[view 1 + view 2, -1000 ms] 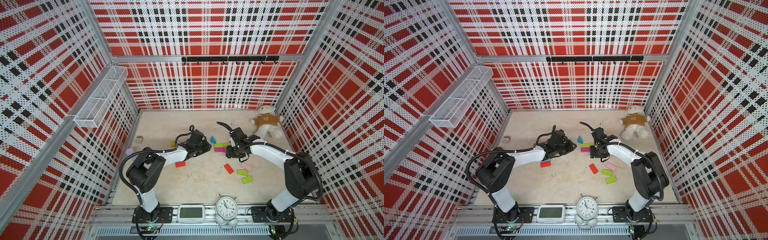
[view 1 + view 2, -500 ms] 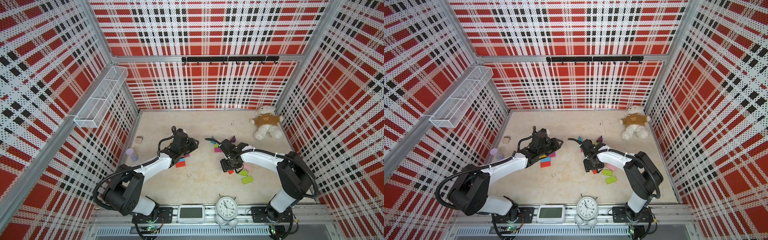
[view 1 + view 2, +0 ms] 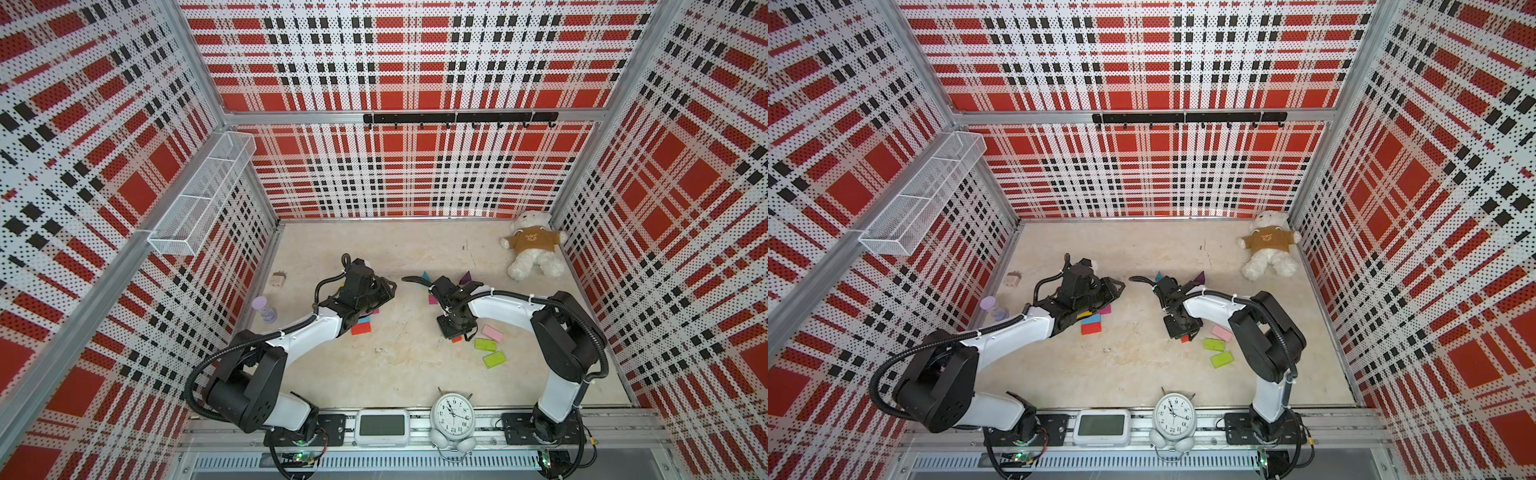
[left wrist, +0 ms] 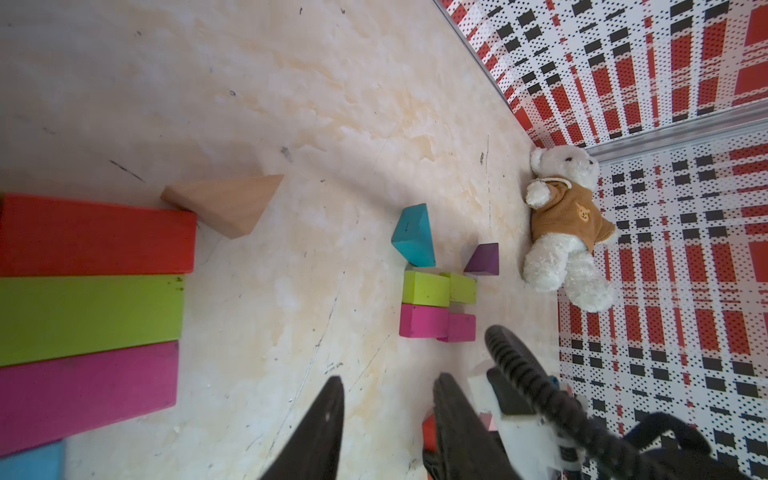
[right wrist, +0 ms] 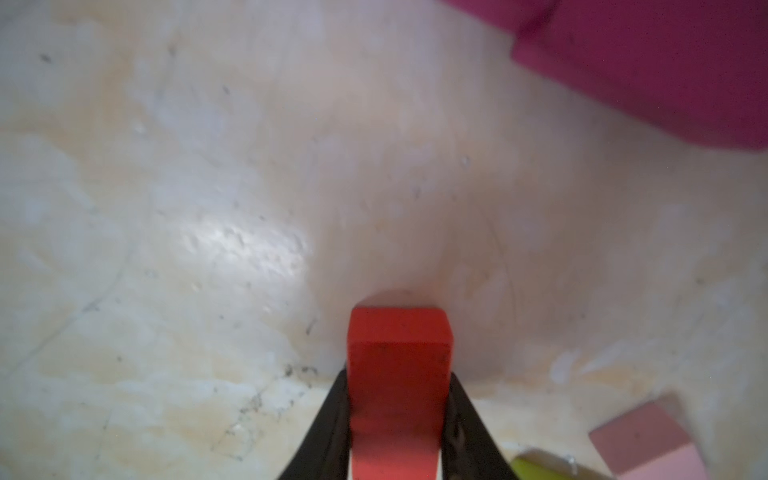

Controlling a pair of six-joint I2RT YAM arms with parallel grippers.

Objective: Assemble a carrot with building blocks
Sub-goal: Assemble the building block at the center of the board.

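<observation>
Right arm (image 3: pixel 498 305) folds low, its tool (image 5: pixel 397 376) clamping the red block (image 5: pixel 399 332).

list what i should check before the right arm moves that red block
1. Right tool shut on red block: ok, a finger on each side.
2. Red block off the table: cannot tell.
3. Left tool empty: ok, jaws apart, nothing between.
4. Room beside the right tool: not ok, pink block and a lime block lie close.
5. Laid row uncovered from above: not ok, left arm hangs over it.
</observation>
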